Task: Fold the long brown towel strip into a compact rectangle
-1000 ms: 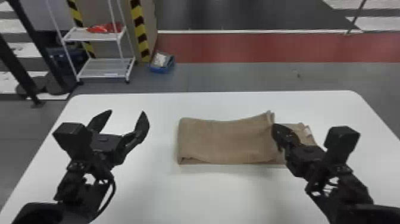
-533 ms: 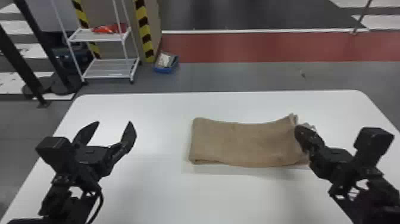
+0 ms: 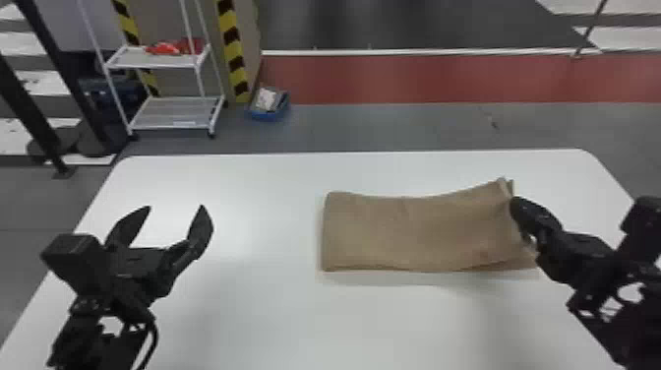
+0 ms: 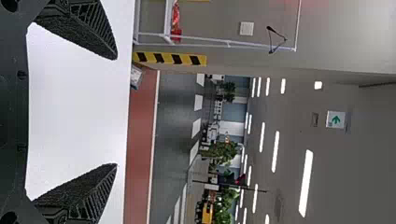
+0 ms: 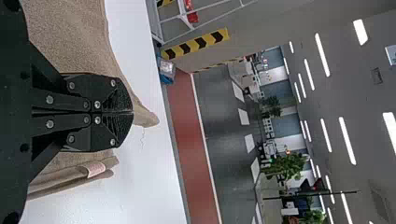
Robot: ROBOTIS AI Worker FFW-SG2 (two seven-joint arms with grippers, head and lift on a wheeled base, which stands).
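your left tool (image 3: 174,206) hangs over the left of the white tabletop (image 3: 246,310), spread wide. your right tool (image 3: 515,201) angles in from the right, its fingers (image 5: 119,98) closed on the brown towel (image 3: 418,233), a bit poking past them. you have the towel folded over, right of the tabletop's middle, its gripped end slightly raised. beyond, a blue bin (image 3: 265,116) on the floor holds something white (image 3: 266,98). since a second ago, towel and right tool have shifted right, your left tool farther left.
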